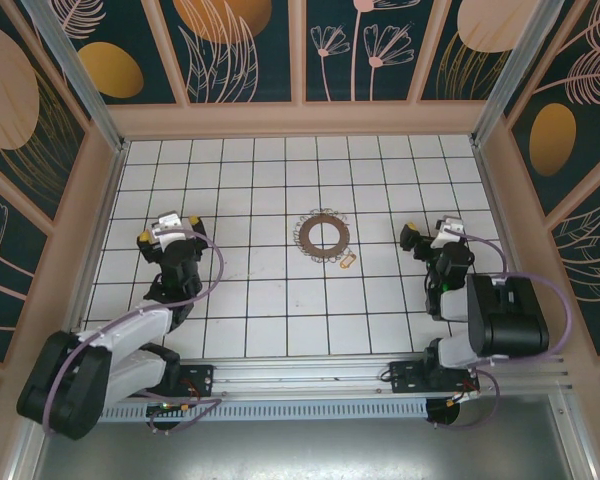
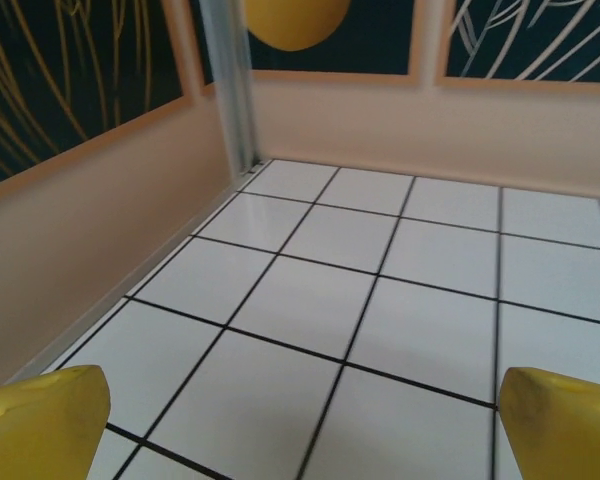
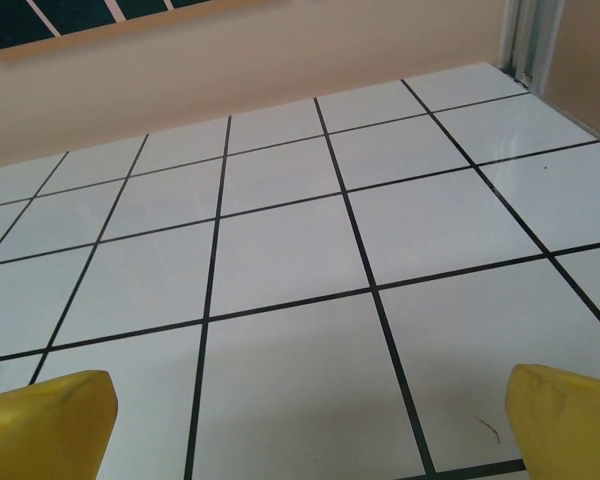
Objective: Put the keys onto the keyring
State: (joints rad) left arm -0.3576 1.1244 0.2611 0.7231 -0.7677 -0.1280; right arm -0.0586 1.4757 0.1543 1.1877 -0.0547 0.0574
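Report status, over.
Left gripper and right gripper open, empty. Key at near-right rim of keyring; threaded unclear. Nothing in the way.

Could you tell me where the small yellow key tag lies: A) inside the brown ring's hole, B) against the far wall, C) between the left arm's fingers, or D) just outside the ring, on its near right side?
D: in the top view the small yellow key tag lies just off the near right edge of the dark brown flat ring, outside its hole.

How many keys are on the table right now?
1. The key lies by the keyring's near right edge. Any others already on the ring would be too small to tell.
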